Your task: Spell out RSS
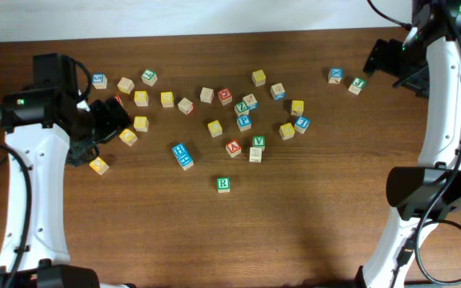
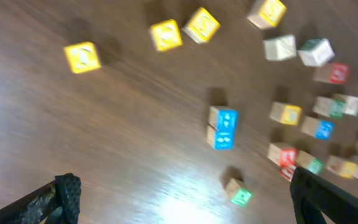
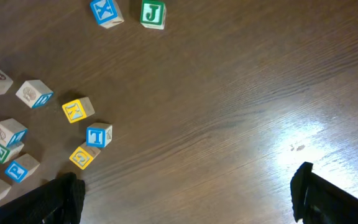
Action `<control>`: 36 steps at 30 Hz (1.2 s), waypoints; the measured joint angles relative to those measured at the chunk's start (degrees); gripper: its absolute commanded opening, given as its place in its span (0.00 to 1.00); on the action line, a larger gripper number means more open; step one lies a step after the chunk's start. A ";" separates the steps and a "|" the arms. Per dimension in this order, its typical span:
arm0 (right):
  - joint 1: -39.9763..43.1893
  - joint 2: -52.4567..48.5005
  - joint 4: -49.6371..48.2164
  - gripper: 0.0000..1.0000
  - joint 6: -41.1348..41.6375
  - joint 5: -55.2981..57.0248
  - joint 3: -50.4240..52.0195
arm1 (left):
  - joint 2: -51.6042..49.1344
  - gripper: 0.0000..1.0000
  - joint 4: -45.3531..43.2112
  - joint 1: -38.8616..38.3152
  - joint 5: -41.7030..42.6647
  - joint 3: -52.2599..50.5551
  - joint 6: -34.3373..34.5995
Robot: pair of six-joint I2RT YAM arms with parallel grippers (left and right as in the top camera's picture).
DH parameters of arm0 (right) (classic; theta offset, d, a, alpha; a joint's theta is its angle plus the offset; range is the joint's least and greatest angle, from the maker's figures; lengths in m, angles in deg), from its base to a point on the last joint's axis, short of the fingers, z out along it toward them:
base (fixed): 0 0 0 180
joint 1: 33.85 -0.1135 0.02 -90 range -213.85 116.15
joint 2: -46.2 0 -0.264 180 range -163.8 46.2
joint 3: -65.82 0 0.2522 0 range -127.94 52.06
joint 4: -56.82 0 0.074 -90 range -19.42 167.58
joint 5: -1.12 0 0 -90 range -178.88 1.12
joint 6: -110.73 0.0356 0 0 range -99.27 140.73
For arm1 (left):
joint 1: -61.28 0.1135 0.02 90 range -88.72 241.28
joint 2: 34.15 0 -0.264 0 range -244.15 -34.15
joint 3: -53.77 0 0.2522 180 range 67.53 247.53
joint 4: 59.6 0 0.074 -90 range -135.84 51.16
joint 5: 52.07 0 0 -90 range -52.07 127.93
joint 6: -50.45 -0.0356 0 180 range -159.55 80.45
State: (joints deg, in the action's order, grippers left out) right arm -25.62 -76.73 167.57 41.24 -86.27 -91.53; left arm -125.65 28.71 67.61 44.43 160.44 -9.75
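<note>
Wood-brown worktop (image 1: 310, 232) seen from overhead, strewn with small lettered blocks. The R block (image 1: 223, 185), a pale letter on a green face, sits alone, well apart from the left gripper (image 1: 106, 120), off to that gripper's right and nearer the arm bases. Between the two lies a blue H block (image 1: 182, 156). The right gripper (image 1: 378, 58) hangs at the far right of the worktop, with a blue X block (image 1: 336, 75) and a green J block (image 1: 357, 85) near it on its left. Most other letters are too small to read.

Left wrist view, blurred: the left gripper's fingers (image 2: 64, 198) stand wide apart. The R block lies just ahead of them, nearer the right-hand finger, its letter smeared. The H block is just beyond it.

Right wrist view: the right gripper's fingers (image 3: 312, 190) are likewise spread wide. X and J read clearly, far ahead on the left-hand finger's side. A yellow block (image 3: 78, 109) lies closer to that finger.
</note>
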 measured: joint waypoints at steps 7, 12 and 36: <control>0.00 0.00 0.00 0.98 -0.02 -0.02 0.00 | 0.00 0.97 -11.19 -14.23 4.31 -0.07 -5.60; 0.00 0.00 0.00 0.98 -0.04 -0.02 0.00 | 0.00 0.99 -13.73 -14.56 -7.85 0.00 -12.11; 0.00 0.00 0.00 0.98 -0.15 -0.02 0.00 | -26.16 0.90 -30.93 -9.49 -12.85 -1.95 -36.50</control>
State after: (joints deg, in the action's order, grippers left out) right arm -25.62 -76.73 167.57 41.09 -86.29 -91.53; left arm -151.82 -2.22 58.12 31.58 158.49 -46.25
